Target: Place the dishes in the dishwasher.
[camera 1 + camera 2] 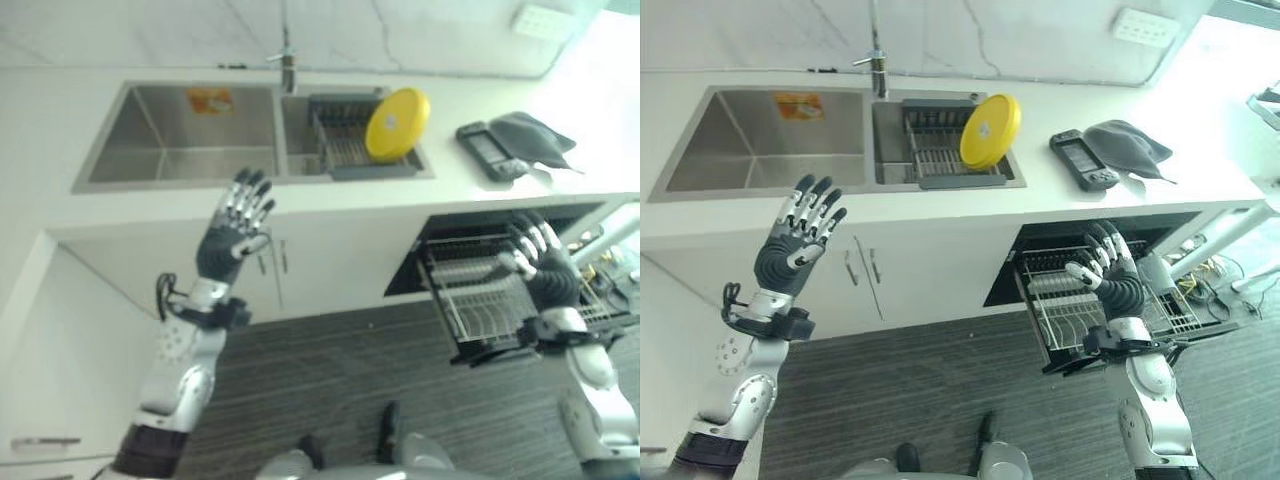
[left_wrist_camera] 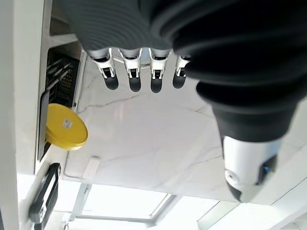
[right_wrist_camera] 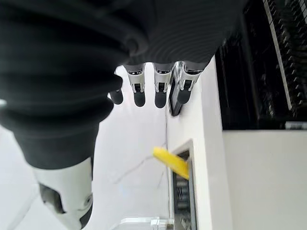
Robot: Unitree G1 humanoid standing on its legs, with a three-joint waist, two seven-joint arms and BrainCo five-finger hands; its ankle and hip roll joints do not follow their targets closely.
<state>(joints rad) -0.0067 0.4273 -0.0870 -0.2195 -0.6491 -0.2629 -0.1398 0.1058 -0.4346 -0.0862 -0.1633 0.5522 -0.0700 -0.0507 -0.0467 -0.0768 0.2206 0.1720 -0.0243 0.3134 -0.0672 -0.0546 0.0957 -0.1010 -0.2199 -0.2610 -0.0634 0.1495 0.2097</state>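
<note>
Standing on edge in the dark drying rack [image 1: 945, 150] inside the smaller sink basin [image 1: 890, 140]: the yellow plate [image 1: 990, 130], tilted back and leaning toward the counter [image 1: 1060, 195] side away from the larger basin [image 1: 760, 145]. Rising directly behind the divider between the two basins: the faucet [image 1: 877, 70]. Lying on the counter beyond the plate, on the side away from the sink: a dark handheld device [image 1: 1080, 160], with a grey cloth [image 1: 1130, 142] just beside it and farther still from the sink. Pulled out from the opening below that part of the counter: the dishwasher rack [image 1: 1060, 300], a wire basket over the dark striped floor [image 1: 920, 380]. Hovering in front of the white cabinet doors [image 1: 865, 265] below the larger basin: the left hand [image 1: 795, 240], released, fingers straight and spread, grasping nothing, well apart from the plate. Hovering over the dishwasher rack, below the counter edge: the right hand [image 1: 1110, 270], likewise released, fingers extended and slightly fanned, holding nothing. Showing in the left wrist view past the straight fingertips [image 2: 134, 84]: the yellow plate again, against the marbled wall [image 2: 158, 143] behind the sink.
</note>
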